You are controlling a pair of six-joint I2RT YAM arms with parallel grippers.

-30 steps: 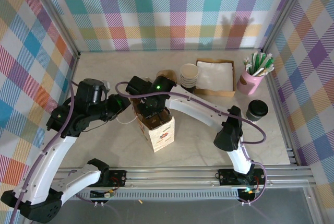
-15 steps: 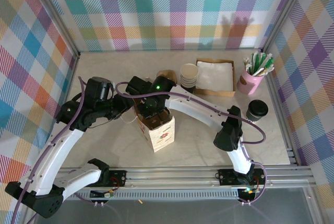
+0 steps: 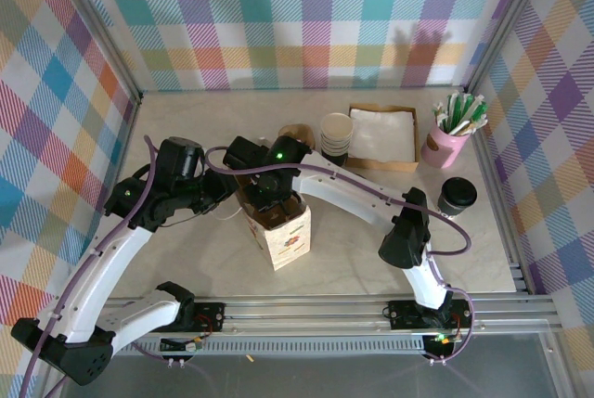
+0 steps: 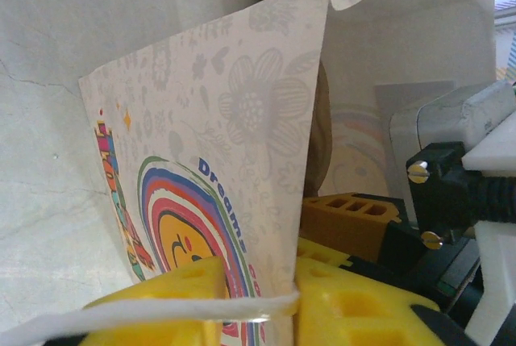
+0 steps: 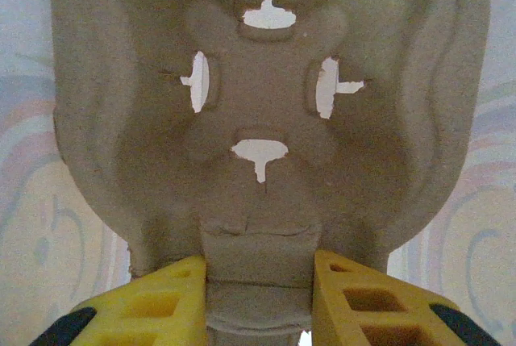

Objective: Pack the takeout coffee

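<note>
Paper bag [image 3: 290,238] is being closed on at its left wall by the left gripper [image 4: 260,285], with the paper not yet clamped between both yellow pads. A pulp cup carrier [image 5: 258,112] is being gripped by its lower tab in the right gripper [image 5: 259,272], held at the bag's open top. The takeout coffee [image 3: 458,194] is being left standing well right of the bag, lid on, untouched. Lidless cups [image 3: 336,132] are being kept stacked behind the bag.

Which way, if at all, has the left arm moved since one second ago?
Yes: the left arm shifted right, toward the paper bag.
</note>
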